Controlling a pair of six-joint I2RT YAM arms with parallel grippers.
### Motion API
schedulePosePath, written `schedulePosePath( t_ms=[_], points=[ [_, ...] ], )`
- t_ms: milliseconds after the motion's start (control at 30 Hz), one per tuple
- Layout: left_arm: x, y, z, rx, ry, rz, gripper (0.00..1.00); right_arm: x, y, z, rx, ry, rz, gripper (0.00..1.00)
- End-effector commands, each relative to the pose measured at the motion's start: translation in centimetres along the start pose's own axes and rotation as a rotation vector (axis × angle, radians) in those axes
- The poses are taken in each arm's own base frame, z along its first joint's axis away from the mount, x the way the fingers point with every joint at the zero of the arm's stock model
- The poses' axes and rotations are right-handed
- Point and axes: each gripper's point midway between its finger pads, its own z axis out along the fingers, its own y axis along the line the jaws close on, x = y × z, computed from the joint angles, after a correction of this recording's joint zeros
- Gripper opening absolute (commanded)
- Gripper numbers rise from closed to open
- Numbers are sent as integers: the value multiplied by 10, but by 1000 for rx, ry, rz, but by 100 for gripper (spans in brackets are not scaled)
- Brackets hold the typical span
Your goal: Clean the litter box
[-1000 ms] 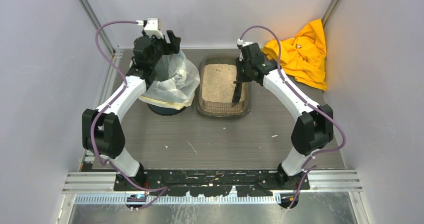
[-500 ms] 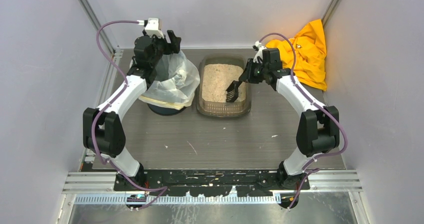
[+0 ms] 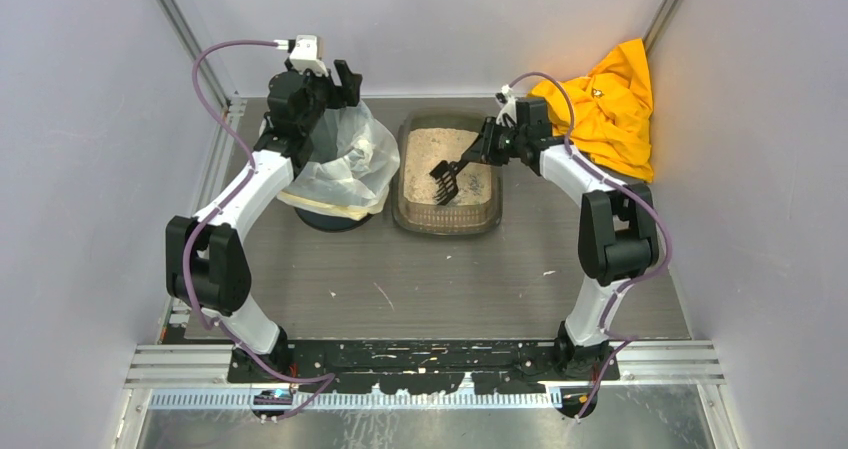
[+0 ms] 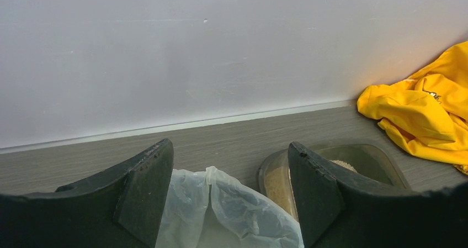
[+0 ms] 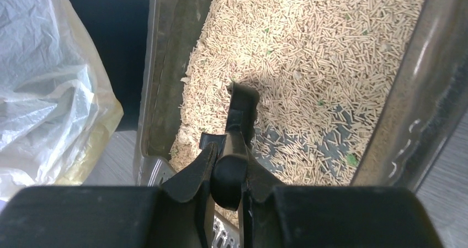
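In the overhead view, a shallow rectangular translucent brown-grey plastic litter box (image 3: 447, 223) holding pale beige granules sits on the grey wood-grain desk (image 3: 450, 279), upper middle of the frame. Just left of it stands a round dark bin lined with a white plastic bag (image 3: 350, 164). A crumpled yellow cloth (image 3: 605, 104) lies at the upper right. The right tool (image 3: 492, 144) is above the box's right side, clamped on the handle of a small black slotted scoop (image 3: 446, 181) whose head points down-left over the granules. The left tool (image 3: 342, 81) is above the bin's far edge, its fingers apart.

In the left wrist view, the left tool (image 4: 229, 148) shows two black fingers (image 4: 146, 187) spread wide at the bottom of the frame. The bag's crinkled top sits between them, the litter box rim (image 4: 381, 159) is lower right, and the cloth is at the right edge.

In the right wrist view, the right tool (image 5: 229, 176) pinches the scoop handle (image 5: 241, 121) at bottom centre. The granules (image 5: 320, 54) fill the upper frame, with a bare patch of box floor to the right of the handle. The bag is at the left. I cannot tell whether the scoop touches the granules.
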Motion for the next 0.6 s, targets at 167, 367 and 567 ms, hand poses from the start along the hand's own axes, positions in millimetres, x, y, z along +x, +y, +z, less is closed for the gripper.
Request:
schedulePosePath(
  t_ms=[167, 367, 567],
  points=[
    [-51, -4, -3, 9, -109, 46, 76, 40, -8, 24, -33, 152, 74, 1],
    [-51, -3, 0, 7, -106, 56, 76, 84, -26, 31, -8, 326, 155, 1],
    [-54, -2, 6, 7, -113, 55, 76, 100, -22, 30, -51, 378, 191, 1]
  ],
)
